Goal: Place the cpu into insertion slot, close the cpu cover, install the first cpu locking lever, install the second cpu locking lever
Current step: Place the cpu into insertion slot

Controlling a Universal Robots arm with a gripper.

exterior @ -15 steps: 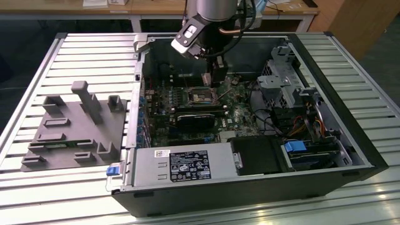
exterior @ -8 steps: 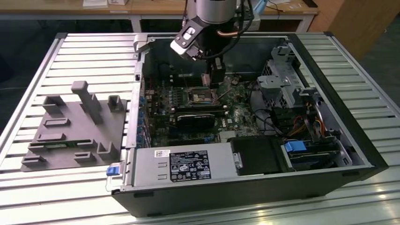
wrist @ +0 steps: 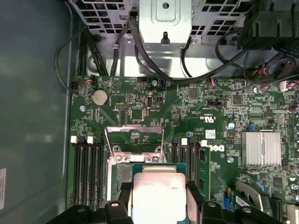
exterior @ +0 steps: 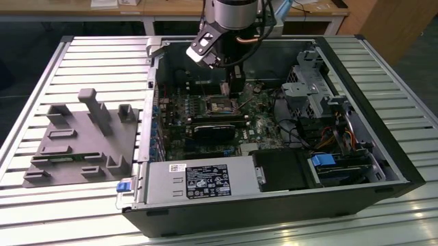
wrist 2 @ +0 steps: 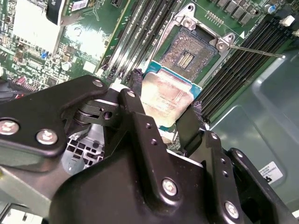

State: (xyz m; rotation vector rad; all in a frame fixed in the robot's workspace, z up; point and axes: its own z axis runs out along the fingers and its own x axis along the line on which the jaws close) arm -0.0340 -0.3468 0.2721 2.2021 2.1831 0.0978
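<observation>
I take it from the slatted tabletop inward: the open computer case lies on its side there, and my arm reaches down into it over the motherboard. The case walls sit close around the wrist, so I judge that a careless sideways correction could knock a wall or snag a cable. The end effector is clamped on the cpu, its two black fingers pinching opposite edges with the silvery top facing up. In the second wrist view the chip hangs just beside the near edge of the insertion slot, not yet seated; how high above the board it is I cannot tell. The cpu cover stands open on the far side of the slot, and a thin locking lever pokes out across the memory slots. My main worry is alignment. If the chip goes down offset or rotated, a corner lands on the silver rim or on the fine contacts in the dark centre, and those bend easily. A slight tilt in the grip would do the same, with one edge touching first. The hold is only on thin edges, so a bump against the cover or the lever could make the chip slip or drop skewed.
</observation>
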